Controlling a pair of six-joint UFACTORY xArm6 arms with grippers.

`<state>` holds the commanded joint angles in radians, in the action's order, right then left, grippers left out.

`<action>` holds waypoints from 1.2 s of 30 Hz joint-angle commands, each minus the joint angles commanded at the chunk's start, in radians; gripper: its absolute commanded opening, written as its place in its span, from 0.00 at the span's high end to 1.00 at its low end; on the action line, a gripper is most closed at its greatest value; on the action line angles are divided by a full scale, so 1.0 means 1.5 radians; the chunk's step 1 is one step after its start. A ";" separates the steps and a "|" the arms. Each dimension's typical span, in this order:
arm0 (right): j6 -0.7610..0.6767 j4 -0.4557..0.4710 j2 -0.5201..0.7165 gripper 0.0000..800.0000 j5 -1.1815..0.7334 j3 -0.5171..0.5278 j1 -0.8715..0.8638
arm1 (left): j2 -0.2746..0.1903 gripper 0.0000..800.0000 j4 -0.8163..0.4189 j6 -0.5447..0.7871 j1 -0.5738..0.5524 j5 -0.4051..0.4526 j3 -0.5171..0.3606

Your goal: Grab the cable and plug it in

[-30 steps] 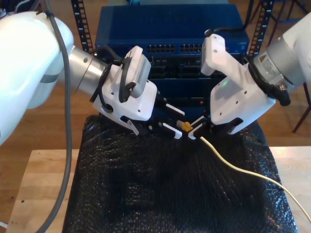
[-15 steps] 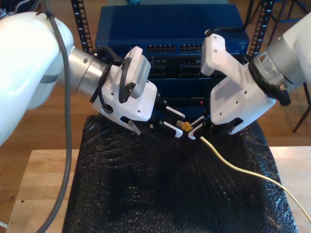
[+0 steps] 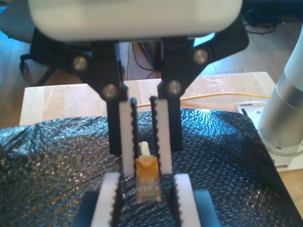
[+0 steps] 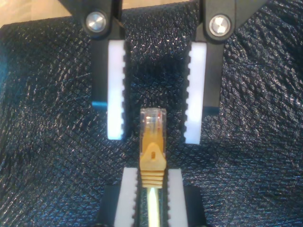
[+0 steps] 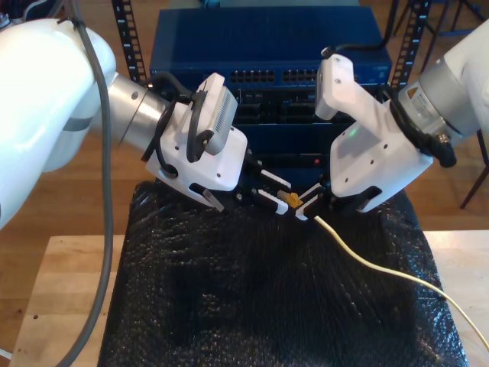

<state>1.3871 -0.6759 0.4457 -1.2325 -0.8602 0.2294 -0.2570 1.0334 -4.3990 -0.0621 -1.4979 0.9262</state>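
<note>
My second gripper (image 4: 152, 198) pinches the yellow cable (image 4: 153, 156) just behind its clear plug, above the black bubble wrap (image 5: 260, 298). My first gripper (image 3: 144, 208), fingers spread, faces it with the plug between its fingertips.

Blue rack (image 5: 263, 46) close behind claws.

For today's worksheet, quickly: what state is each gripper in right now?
My first gripper: open, pads either side of the plug.
My second gripper: closed, holding the cable.
</note>
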 joint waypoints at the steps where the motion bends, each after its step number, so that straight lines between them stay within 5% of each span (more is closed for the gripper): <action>1: 0.000 0.000 0.000 1.00 0.000 0.000 0.000 | 0.000 0.69 0.001 0.000 0.000 0.000 0.000; 36: 0.003 -0.001 0.000 1.00 0.000 0.000 0.000 | 0.000 0.89 0.003 0.000 0.000 -0.006 -0.001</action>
<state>1.3917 -0.6774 0.4457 -1.2325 -0.8602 0.2294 -0.2570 1.0380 -4.3990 -0.0621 -1.5071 0.9246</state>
